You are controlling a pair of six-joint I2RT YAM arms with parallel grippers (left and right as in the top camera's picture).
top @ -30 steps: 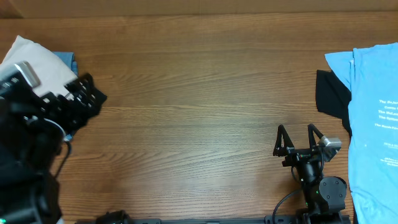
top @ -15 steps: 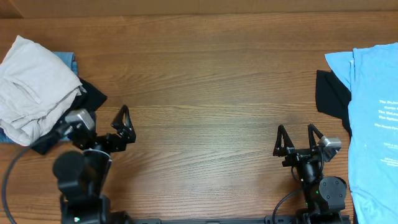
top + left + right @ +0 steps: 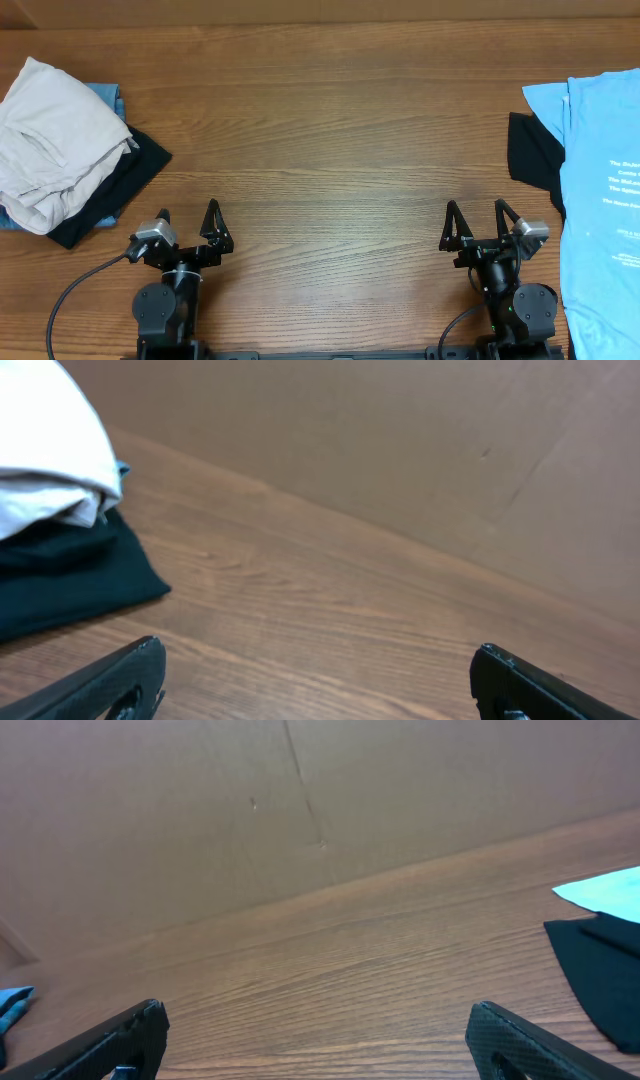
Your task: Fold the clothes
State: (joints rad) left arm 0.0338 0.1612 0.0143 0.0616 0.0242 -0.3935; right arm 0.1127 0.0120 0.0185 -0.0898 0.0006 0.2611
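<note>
From overhead, the left hand (image 3: pixel 188 212) is sitting back at the near edge of the counter (image 3: pixel 330 120), having pulled away from the stack at far left within the last second. Its fingers are standing wide apart, holding nothing. The right hand (image 3: pixel 476 208) is resting unmoved, equally spread and empty. The white garment (image 3: pixel 50 140) is now lying uncovered atop the black garment (image 3: pixel 120 185), so that piece looks finished. The light blue T-shirt (image 3: pixel 600 170) is lying flat at far right, partly over a dark garment (image 3: pixel 535 150), and is probably next.

The left wrist view is showing the stack's edge at upper left, well clear of the fingertips (image 3: pixel 130 675).

The right wrist view is showing the dark garment and a T-shirt corner at right, beyond its spread fingertips (image 3: pixel 120 1040).
</note>
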